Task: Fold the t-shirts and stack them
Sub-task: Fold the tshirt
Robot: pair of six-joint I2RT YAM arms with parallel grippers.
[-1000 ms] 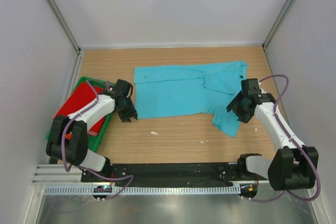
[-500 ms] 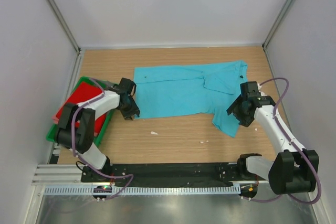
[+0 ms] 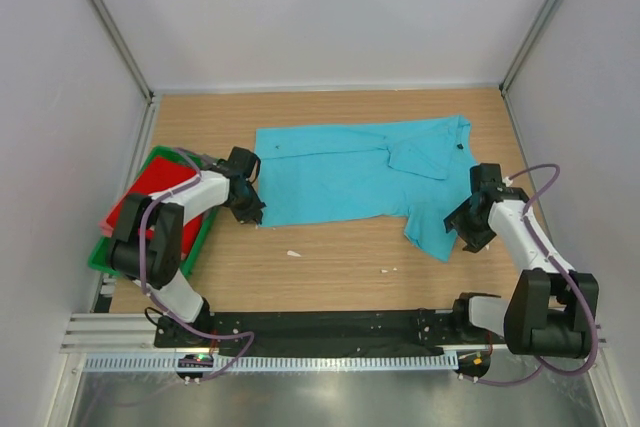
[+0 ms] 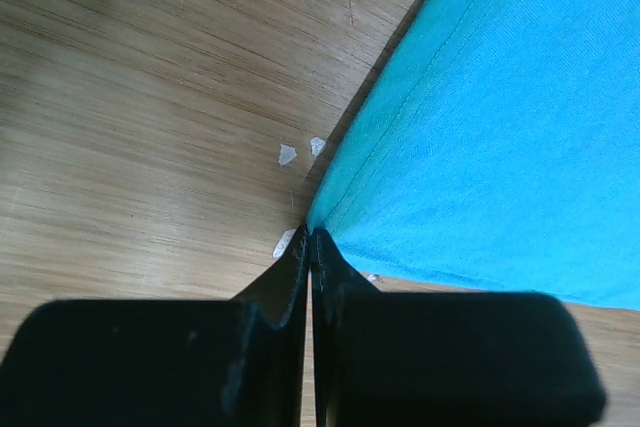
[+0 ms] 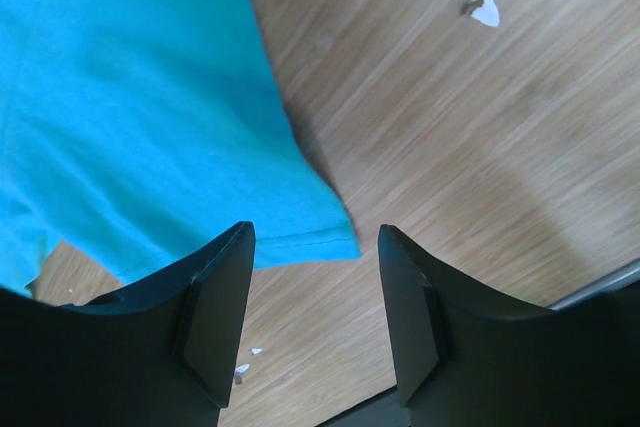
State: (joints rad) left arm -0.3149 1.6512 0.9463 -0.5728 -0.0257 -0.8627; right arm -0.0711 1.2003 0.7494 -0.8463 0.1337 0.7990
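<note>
Two grippers at the near corners of the spread turquoise t-shirt.
At the table's left edge a green tray holds the red t-shirt. Just right of it, the left gripper has its fingers pressed together, tips touching the near-left corner of the turquoise t-shirt; whether any cloth is nipped between them cannot be told. That shirt lies flat across the middle of the table, its small dark mark toward the far-right corner. White scraps dot the bare wood near it. Toward the right edge, the right gripper has its fingers spread apart on either side of the shirt's near-right corner.
</note>
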